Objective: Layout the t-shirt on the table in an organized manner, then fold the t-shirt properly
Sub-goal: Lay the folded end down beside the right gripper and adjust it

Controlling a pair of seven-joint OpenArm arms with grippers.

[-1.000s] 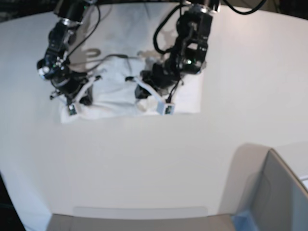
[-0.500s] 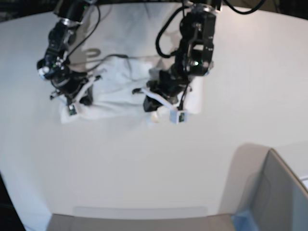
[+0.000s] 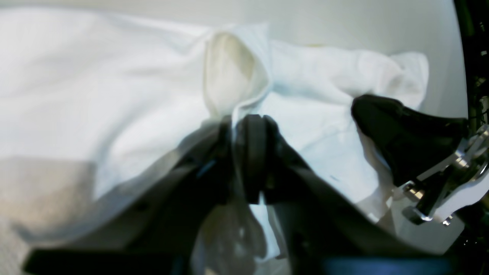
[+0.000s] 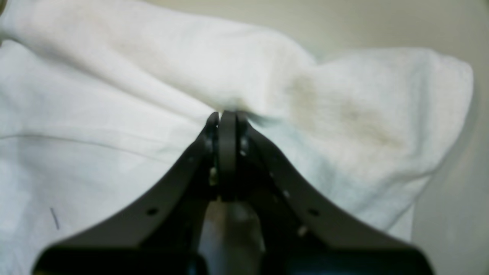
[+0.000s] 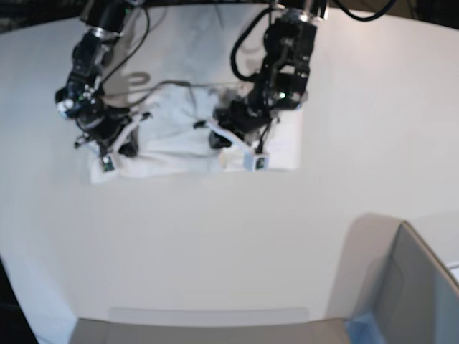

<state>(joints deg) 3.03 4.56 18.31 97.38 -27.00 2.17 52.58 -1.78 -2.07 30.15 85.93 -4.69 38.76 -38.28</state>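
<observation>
The white t-shirt (image 5: 172,136) lies as a flat, wide rectangle at the back of the table (image 5: 215,251). My left gripper (image 5: 240,156) sits low over its front edge, right of the middle. In the left wrist view its jaws (image 3: 238,126) stand almost together with a raised fold of t-shirt (image 3: 114,95) pinched between them; one finger is blurred. My right gripper (image 5: 111,154) is down at the shirt's front left corner. The right wrist view shows it (image 4: 225,118) shut, with the t-shirt (image 4: 114,114) puckered at its tips. No print shows.
A grey box corner (image 5: 416,287) stands at the front right of the table. A black part with metal fittings (image 3: 401,130) rests on the cloth at the right of the left wrist view. Cables hang from both arms at the back.
My left arm swung out toward the front right with the cloth, then came back toward the shirt's middle. The shirt's right part lies flat again. The right arm has not moved.
</observation>
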